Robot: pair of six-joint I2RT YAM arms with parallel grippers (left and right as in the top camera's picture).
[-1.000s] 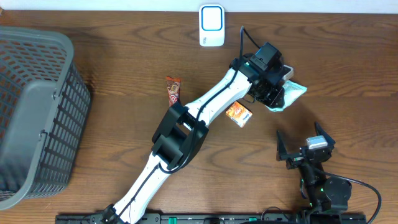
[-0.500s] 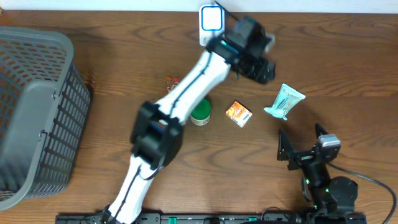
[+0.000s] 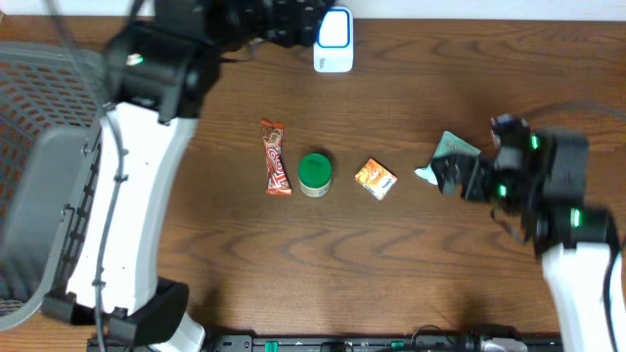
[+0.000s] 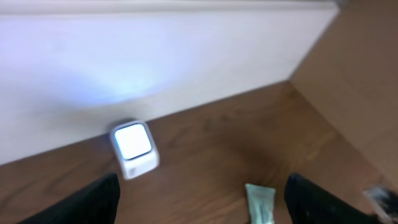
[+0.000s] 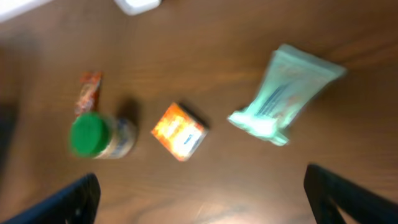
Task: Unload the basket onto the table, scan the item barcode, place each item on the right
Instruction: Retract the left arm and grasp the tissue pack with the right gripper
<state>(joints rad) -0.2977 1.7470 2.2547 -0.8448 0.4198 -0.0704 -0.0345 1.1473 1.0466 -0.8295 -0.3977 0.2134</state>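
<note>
The white scanner stands at the back edge of the table, its face lit. A pale green pouch lies flat at the right. Both wrist views show it on the wood, small in the left wrist view and large in the right. My left gripper hangs high beside the scanner, open and empty. My right gripper hovers just in front of the pouch, open wide, with nothing between its fingers.
A candy bar, a green-lidded jar and a small orange box lie in a row mid-table. A grey mesh basket fills the left side. A white wall runs along the back edge.
The left gripper let go of the pouch, opened, and swung up and back to the left past the scanner. The right arm came from the front edge up to the pouch.
</note>
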